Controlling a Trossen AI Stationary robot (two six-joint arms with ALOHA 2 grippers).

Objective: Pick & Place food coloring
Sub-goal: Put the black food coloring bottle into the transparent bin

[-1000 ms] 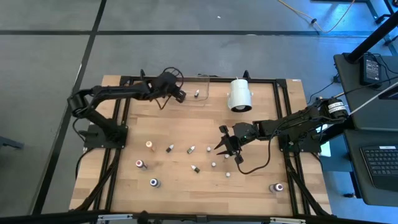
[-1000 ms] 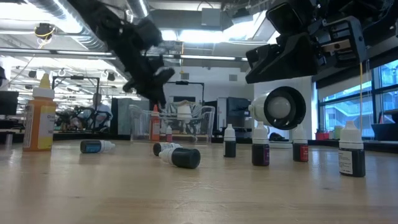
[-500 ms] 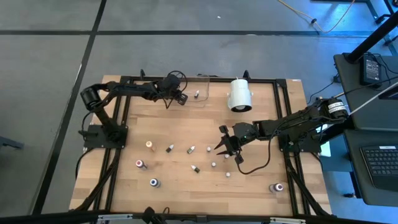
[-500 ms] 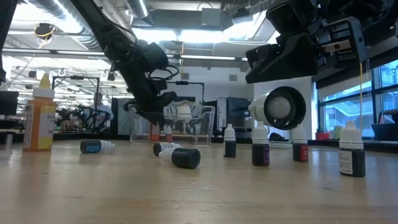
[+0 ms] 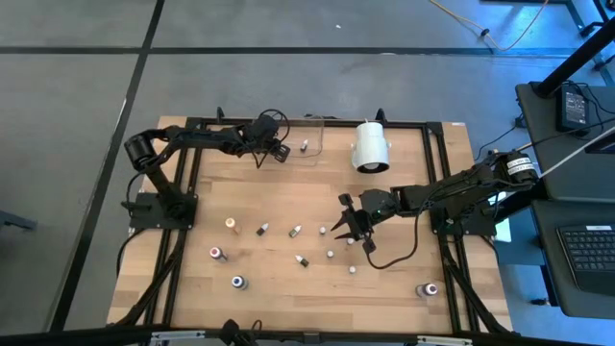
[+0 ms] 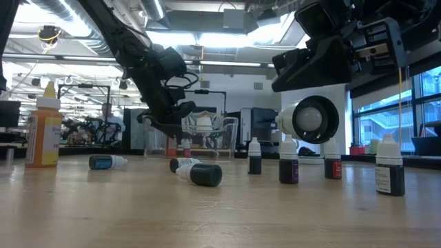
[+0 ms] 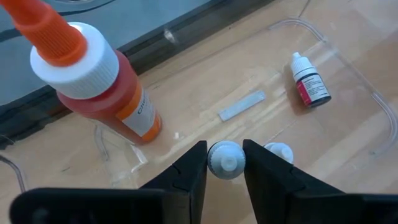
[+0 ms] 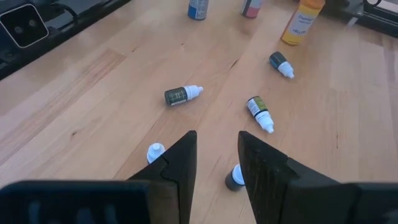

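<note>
My left gripper [image 5: 275, 150] is low over the clear tray [image 5: 317, 121] at the table's far edge, shut on a small white-capped food coloring bottle [image 7: 225, 160]. The tray also holds an orange-topped bottle [image 7: 102, 87], a red-labelled vial [image 7: 309, 81] lying on its side and another white cap [image 7: 278, 151]. My right gripper [image 5: 344, 224] hangs open above the table's middle, over scattered food coloring bottles [image 8: 183, 94], some lying, some upright; it touches none. My left gripper pinches the small bottle by its white cap [image 7: 214, 163] between the two fingers, coming from above and pointing down. The bottle stays upright inside the tray. The fingers hide whether its base stands on the tray floor.
A big white cylinder [image 5: 370, 146] lies right of the tray. More bottles dot the near half of the table: an orange one [image 5: 232, 224], a pink-topped one [image 5: 219, 254], a blue-topped one [image 5: 237, 283] and one near the right corner [image 5: 428, 289]. Black frame rails edge the table.
About a second ago my left gripper came down into the clear tray at the far edge, to the small bottle, while its elbow swung out toward the table's left. It has kept still for the last half second. My right arm has not moved.
</note>
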